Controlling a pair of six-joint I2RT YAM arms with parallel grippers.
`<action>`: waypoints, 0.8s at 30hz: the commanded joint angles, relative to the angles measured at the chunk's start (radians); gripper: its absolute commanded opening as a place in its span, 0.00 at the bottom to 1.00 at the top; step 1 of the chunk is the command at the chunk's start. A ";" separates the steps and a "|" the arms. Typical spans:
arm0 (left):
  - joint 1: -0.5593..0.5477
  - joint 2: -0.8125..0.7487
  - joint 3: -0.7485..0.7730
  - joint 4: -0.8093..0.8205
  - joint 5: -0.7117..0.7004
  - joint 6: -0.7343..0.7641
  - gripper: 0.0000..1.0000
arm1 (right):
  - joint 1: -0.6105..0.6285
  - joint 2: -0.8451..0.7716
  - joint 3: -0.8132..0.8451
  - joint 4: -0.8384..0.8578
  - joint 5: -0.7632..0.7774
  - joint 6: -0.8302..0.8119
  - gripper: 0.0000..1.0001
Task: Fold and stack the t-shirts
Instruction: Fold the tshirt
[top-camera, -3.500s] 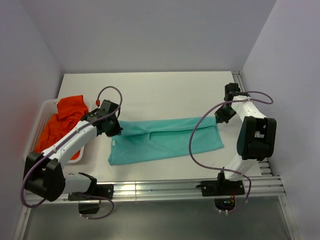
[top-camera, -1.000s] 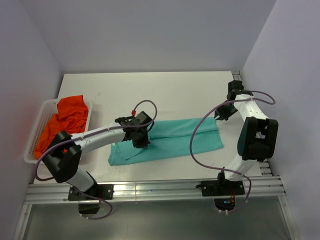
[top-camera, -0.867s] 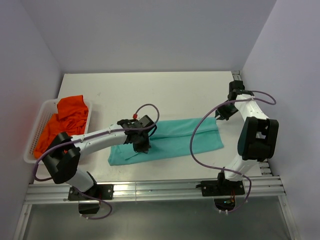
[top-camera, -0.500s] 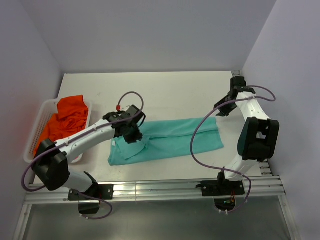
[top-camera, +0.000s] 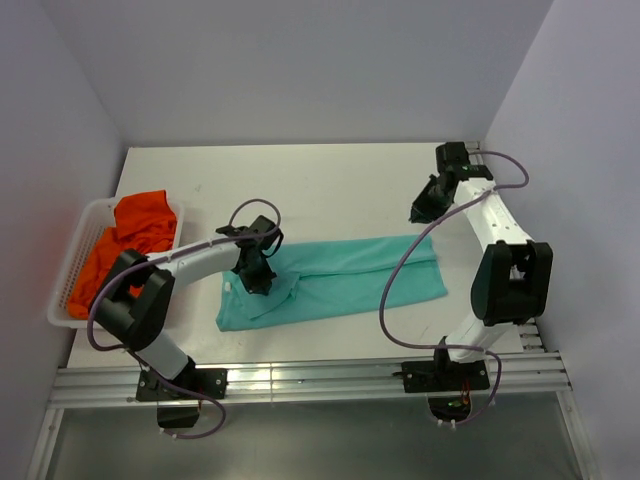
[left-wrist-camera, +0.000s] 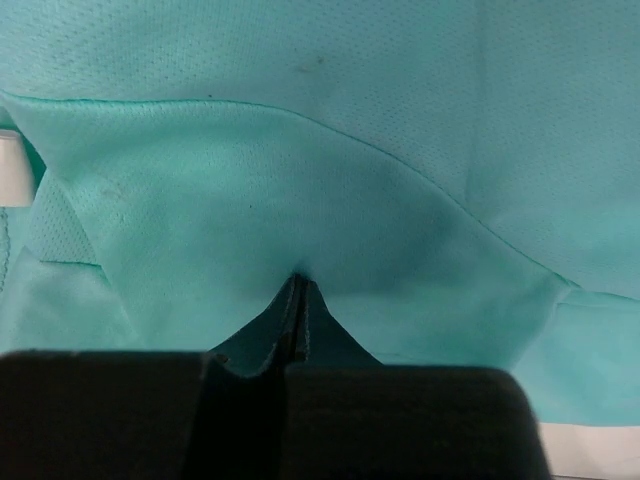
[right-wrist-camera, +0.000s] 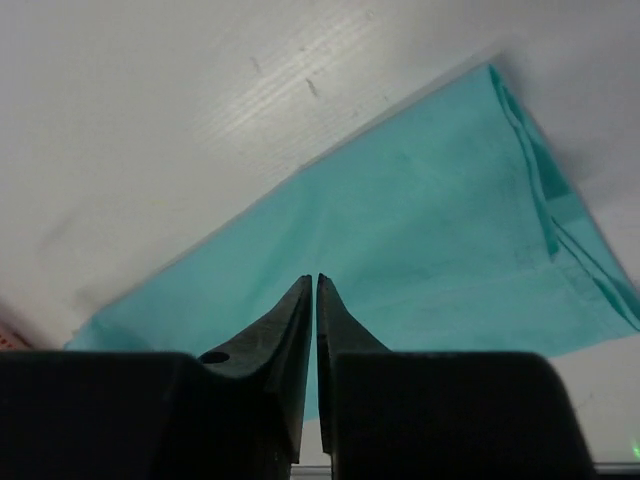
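Observation:
The teal-green t-shirt (top-camera: 340, 280) lies flat across the middle of the table, folded into a long band, its left end rumpled. My left gripper (top-camera: 253, 282) is down on that left end, its jaws shut with a pucker of teal cloth (left-wrist-camera: 300, 180) at their tips (left-wrist-camera: 297, 280). The white neck label (left-wrist-camera: 15, 170) shows at the left. My right gripper (top-camera: 418, 214) is shut and empty, lifted over the shirt's far right corner (right-wrist-camera: 430, 230), jaws together (right-wrist-camera: 313, 280). The orange-red t-shirts (top-camera: 130, 235) lie heaped in the basket.
The white slatted basket (top-camera: 70, 272) stands at the table's left edge. The white table (top-camera: 300, 180) runs back to the grey walls. Metal rails (top-camera: 350, 375) and both arm bases line the near edge. Purple cables loop off both arms.
My left gripper carried the shirt's upper-left corner rightward and down, then came back left, leaving that end folded and rumpled. My right gripper lifted off the shirt's right corner and moved back.

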 joint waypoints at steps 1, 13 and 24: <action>0.002 -0.011 -0.019 0.047 0.045 -0.016 0.00 | -0.007 -0.007 -0.045 -0.034 0.047 0.002 0.11; 0.011 0.039 -0.059 0.058 0.051 -0.004 0.00 | 0.027 0.167 -0.144 0.100 -0.029 0.005 0.00; 0.143 0.268 0.084 0.078 0.039 0.137 0.00 | 0.028 0.137 -0.251 0.133 -0.109 0.003 0.00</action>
